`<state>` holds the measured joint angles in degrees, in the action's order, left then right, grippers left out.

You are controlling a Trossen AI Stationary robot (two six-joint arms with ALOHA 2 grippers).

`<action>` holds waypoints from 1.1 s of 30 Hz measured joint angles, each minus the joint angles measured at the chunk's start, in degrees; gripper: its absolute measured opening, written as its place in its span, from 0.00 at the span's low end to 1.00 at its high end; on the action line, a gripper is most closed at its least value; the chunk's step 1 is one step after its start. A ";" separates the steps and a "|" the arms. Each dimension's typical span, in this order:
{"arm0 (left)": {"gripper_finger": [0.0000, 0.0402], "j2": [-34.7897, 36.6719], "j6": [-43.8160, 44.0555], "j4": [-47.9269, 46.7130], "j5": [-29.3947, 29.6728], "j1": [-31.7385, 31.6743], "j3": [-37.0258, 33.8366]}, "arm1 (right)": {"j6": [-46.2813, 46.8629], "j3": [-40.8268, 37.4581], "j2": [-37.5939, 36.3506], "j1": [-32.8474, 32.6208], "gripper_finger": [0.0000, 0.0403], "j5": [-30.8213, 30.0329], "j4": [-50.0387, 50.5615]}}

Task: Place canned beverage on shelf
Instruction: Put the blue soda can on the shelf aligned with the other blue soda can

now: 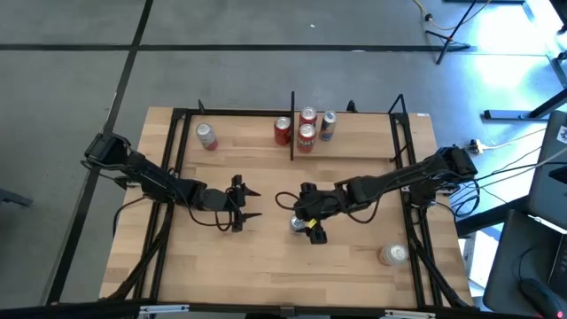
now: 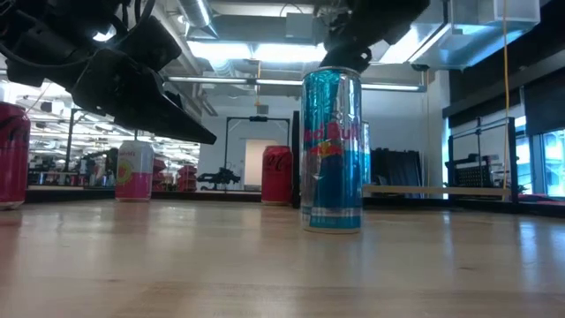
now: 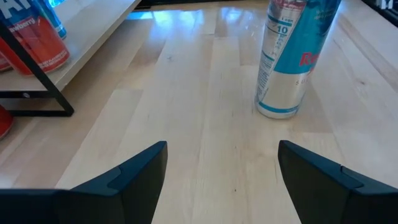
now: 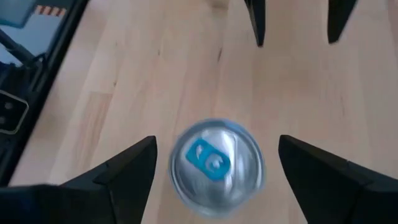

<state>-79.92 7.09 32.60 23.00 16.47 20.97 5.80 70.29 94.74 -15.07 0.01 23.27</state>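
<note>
Blue-and-silver slim can (image 2: 332,150) upright on the worktop (image 1: 266,266) near its middle, well short of the shelf (image 1: 248,142) along the far edge, where four cans cluster beside the middle upright and one pink can (image 1: 206,136) stands apart to the left. Right gripper (image 4: 211,165) directly above the can, fingers spread wide to either side of its top, gripping nothing. Left gripper (image 1: 250,205) just left of the can, fingers parted and empty; another can (image 1: 393,255) standing near the worktop's near right corner.
</note>
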 joint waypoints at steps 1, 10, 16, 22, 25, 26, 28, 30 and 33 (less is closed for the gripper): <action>0.71 0.00 0.00 0.00 0.00 0.00 0.00 | -0.01 0.01 0.14 0.02 0.80 0.21 -0.02; 0.71 0.00 -0.01 0.17 0.21 0.00 0.00 | 0.07 0.04 2.32 0.02 0.80 0.18 -0.16; 0.71 0.00 -0.02 -0.08 0.26 0.00 0.00 | 0.09 -0.01 4.98 0.02 0.79 0.00 -0.83; 0.71 0.00 -0.02 0.07 0.17 0.00 0.00 | -0.13 0.01 4.57 0.02 0.59 -0.57 -0.82; 0.71 0.00 -0.02 0.04 0.11 0.00 0.00 | -1.12 -0.01 3.26 0.02 0.50 0.22 0.28; 0.71 0.00 -0.02 0.02 0.11 0.00 0.00 | -1.84 -0.01 2.58 0.02 0.50 0.61 1.10; 0.71 0.00 0.07 0.03 0.03 0.00 0.00 | -3.34 -0.01 0.55 0.08 0.50 0.66 3.09; 0.71 0.00 0.11 0.07 -0.07 0.00 0.00 | -4.75 -0.01 -2.04 0.27 0.50 0.50 5.44; 0.71 0.00 0.15 0.02 -0.13 0.04 0.00 | -6.21 -0.01 -6.71 1.52 0.50 -0.92 10.02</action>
<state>-79.92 7.25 32.62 22.87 16.51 20.97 -0.41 70.28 88.03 -13.55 -0.91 33.29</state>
